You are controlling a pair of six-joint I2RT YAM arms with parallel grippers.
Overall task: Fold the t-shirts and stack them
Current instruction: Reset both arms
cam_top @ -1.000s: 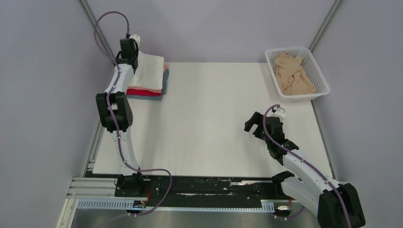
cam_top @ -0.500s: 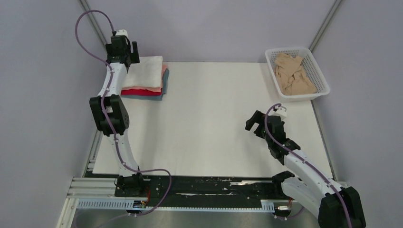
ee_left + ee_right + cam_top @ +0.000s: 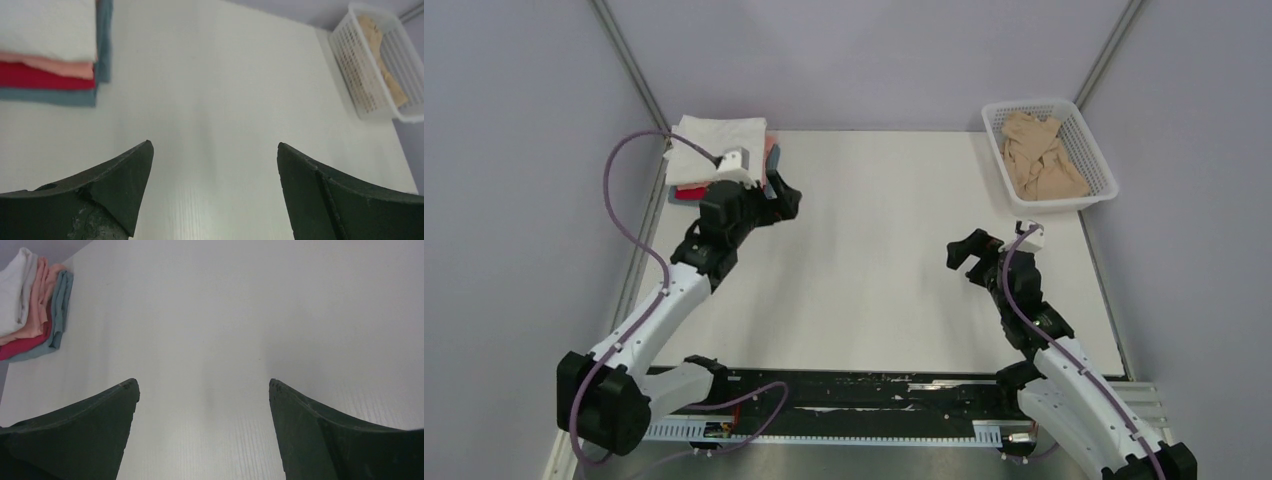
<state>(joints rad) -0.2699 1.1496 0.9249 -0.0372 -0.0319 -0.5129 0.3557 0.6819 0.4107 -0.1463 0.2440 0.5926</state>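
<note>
The folded t-shirts are stacked at the table's back left corner, the white one [image 3: 714,140] on top. Under it the left wrist view shows salmon-pink [image 3: 60,66], red [image 3: 40,80] and grey-blue [image 3: 50,96] layers. My left gripper [image 3: 786,200] hovers open just right of the stack, apart from it, nothing between its fingers [image 3: 214,144]. A crumpled beige t-shirt [image 3: 1039,155] lies in the white basket [image 3: 1024,104]. My right gripper [image 3: 969,250] stands open and empty over the table's right middle, pointing at the stack [image 3: 30,315]; only bare table lies between its fingertips [image 3: 203,381].
The basket [image 3: 370,80] sits at the back right corner of the white table [image 3: 874,250]. Purple walls close in the back and both sides. Both arms' bases are mounted on a black rail [image 3: 844,395] along the near edge.
My left gripper has opened, come off the white t-shirt on the stack, and swung up, toward the front and to the right. The right gripper has shifted slightly upward.
</note>
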